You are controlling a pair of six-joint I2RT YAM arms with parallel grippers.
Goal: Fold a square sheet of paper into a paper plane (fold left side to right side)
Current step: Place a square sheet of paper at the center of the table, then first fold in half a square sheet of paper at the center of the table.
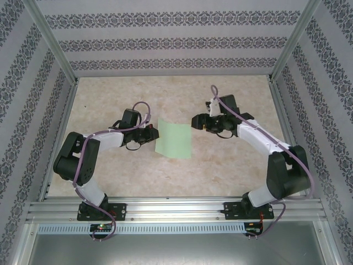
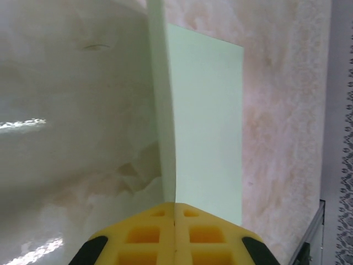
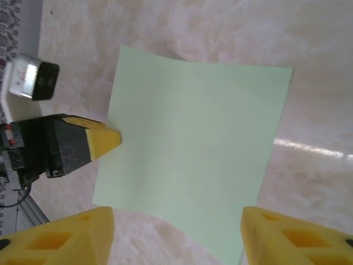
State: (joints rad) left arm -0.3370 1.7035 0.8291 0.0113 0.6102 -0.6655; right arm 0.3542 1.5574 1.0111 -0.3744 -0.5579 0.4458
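The sheet of paper (image 1: 174,139) is a plain pale green square lying near the middle of the table. My left gripper (image 1: 155,132) sits at its left edge and is shut on that edge. In the left wrist view the yellow jaws meet with the sheet (image 2: 205,121) pinched between them at the left gripper (image 2: 175,207), and the near part of the sheet rises off the table. My right gripper (image 1: 194,121) hovers by the sheet's right upper corner, open. In the right wrist view its yellow fingertips (image 3: 71,237) stand wide apart over the sheet (image 3: 190,143), the right gripper (image 3: 176,237) holding nothing.
The table (image 1: 220,171) is pale mottled board, boxed in by patterned walls (image 1: 165,41). Aluminium rails (image 1: 176,210) run along the near edge where both arm bases are bolted, and slanted posts (image 1: 55,49) stand at the far corners.
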